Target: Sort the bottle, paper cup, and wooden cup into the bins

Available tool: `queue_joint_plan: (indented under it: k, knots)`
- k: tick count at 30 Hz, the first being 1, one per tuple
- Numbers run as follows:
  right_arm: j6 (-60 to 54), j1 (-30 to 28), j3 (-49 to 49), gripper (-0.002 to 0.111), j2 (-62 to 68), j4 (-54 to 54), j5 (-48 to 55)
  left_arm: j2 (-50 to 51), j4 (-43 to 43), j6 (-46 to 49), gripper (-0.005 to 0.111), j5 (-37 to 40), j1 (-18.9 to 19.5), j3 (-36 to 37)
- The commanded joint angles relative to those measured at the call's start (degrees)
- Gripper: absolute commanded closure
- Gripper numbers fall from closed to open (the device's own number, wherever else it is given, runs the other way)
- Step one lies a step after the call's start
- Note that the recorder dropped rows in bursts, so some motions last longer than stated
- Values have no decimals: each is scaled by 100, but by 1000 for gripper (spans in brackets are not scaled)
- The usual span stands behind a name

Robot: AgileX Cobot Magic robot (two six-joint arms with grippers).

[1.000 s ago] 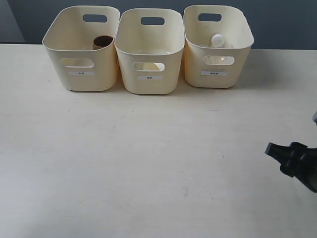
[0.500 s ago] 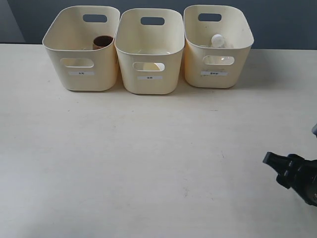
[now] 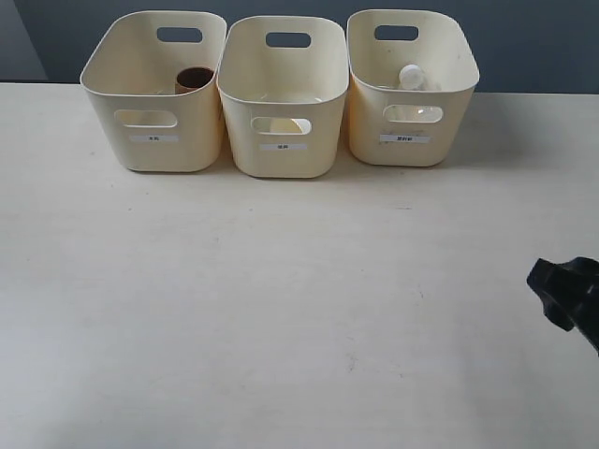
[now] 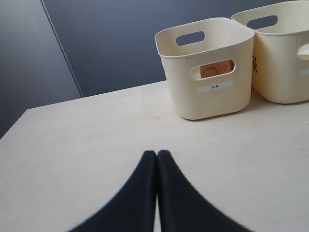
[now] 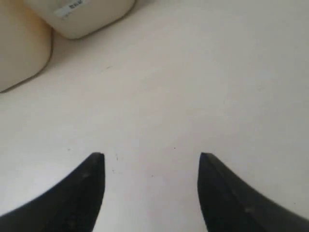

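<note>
Three cream-yellow plastic bins (image 3: pixel 153 154) in a row: reddish-brown wooden cup (image 3: pixel 194 79) in left one, white paper cup (image 3: pixel 292 125) apparently in middle, clear plastic bottle (image 3: pixel 410 75) in right. Jaws: left gripper (image 4: pixel 156 153) pressed together, empty; right gripper (image 5: pixel 150 157) wide apart, empty.

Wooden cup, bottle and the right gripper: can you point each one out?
wooden cup (image 3: pixel 195 77): exterior view, its dark open rim.
bottle (image 3: pixel 410 75): exterior view, its white cap.
right gripper (image 5: pixel 152 155): right wrist view, midway between its open fingertips.
</note>
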Motion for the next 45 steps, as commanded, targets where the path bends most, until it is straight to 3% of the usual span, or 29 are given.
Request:
queue_joint_plan:
  k: [1,12,23,32,45]
  knots:
    - [-182,-11,507,53,-899,-79,-86,-28,0,-11,107,-34,-18,7]
    - [-357,-11,1001,53,-3072,-159,-59,-28,0,-11,107,-34,-18,7]
    - [-2400,-49,1001,53,-4498,663,-104,-28,0,-11,107,-22,-18,7]
    - [-2996,-908,1001,53,-4498,1416,-113,-28,0,-11,107,-32,-18,7]
    - [-2996,-935,1001,53,-4498,1429,-122,-28,0,-11,107,-32,-18,7]
